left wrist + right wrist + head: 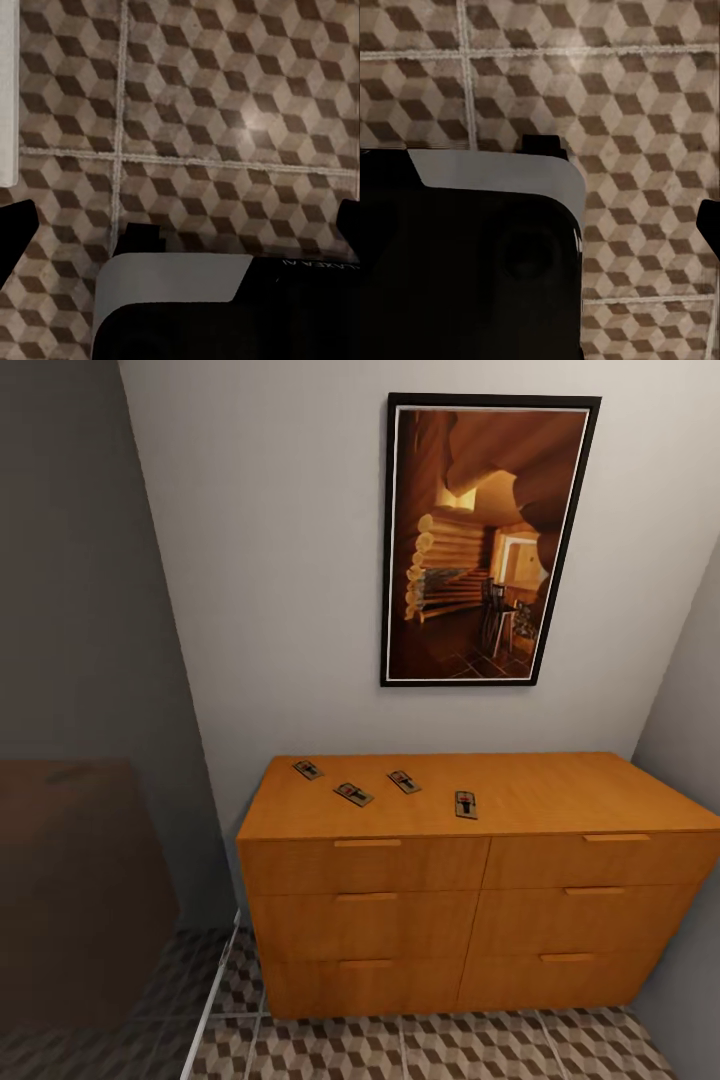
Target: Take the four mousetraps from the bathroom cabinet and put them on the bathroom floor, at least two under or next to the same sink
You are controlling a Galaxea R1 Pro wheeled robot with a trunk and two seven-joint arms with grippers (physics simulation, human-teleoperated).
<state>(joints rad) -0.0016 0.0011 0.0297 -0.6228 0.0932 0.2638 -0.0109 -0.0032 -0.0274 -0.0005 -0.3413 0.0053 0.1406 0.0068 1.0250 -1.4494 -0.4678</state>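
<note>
Four mousetraps lie in a loose row on the flat top of an orange-brown wooden cabinet (470, 880) with six drawers, all on the left half of that top and well apart from each other. The leftmost mousetrap (308, 769) sits near the back left corner, its long axis running diagonally from back-left to front-right. The second mousetrap (353, 794) lies a little nearer the front edge, on much the same diagonal. The third mousetrap (404, 782) is farther back again, also angled back-left to front-right. The fourth mousetrap (466, 805) lies closest to the middle of the top, its long axis pointing almost straight from the wall toward the front edge. Which end of each carries the bait plate is too small to tell.

The right half of the cabinet top is bare wood. A framed picture (487, 540) of a log interior hangs on the white wall above. A dark panel (80, 890) stands at the left, with a narrow gap between it and the cabinet's left side, and a grey wall closes in at the right end. The bathroom floor (450, 1050), tiled in brown, tan and cream cubes, shows as an open strip in front of the drawers.

Both wrist views look down on the same tiles past dark parts of the robot's body. Dark shapes at the frame edges may be fingertips, but whether either gripper is apart or together cannot be told.
</note>
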